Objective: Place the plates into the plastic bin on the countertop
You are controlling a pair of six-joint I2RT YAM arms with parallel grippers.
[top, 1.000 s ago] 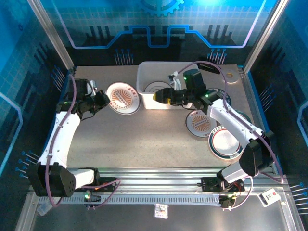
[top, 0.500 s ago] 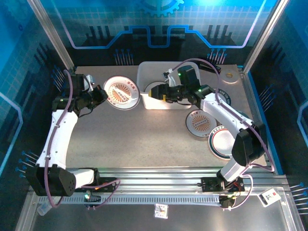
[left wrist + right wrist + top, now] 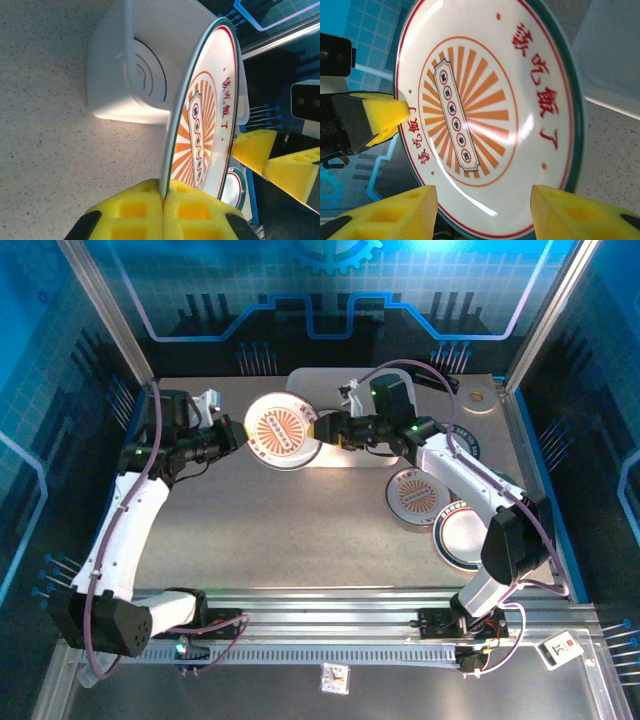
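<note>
held plate (image 3: 282, 430): orange sunburst centre, green rim. It is off the surface (image 3: 280, 530), tilted with its face up at the left end of the plastic bin (image 3: 107, 75), and not yet inside.
left hand (image 3: 162, 197): clenched on the held plate's rim, with the yellow pads pinched together either side of it.
right hand (image 3: 482, 210): fingers part open just beside the opposite edge of the same plate, grasping nothing. Can't tell if a pad touches the rim.
bin contents: one plate in bin (image 3: 146, 70) lying flat, its rings showing through the translucent wall. Can't tell if others sit under it.
left on surface: three plates, all right of the bin.
- orange-centre plate (image 3: 415, 495)
- green-rim plate (image 3: 465, 535), just beside the orange-centre plate on its near side
- dark-rim plate (image 3: 468, 443), partly under the right arm
other: tan ring (image 3: 480, 397) at the far right corner, not a plate.
progress: early, by my read. At least one plate is binned, one is in the air at the bin, and three are waiting.
count: five plates visible, one bin, two hands. The right arm may hide more plates.
next, my guess: either carry the held plate over the rim and lower it flat, or pass it to the right hand.
risk: the plate is held by one thin edge pinch, so it could swing or slip if it clips the bin rim.
</note>
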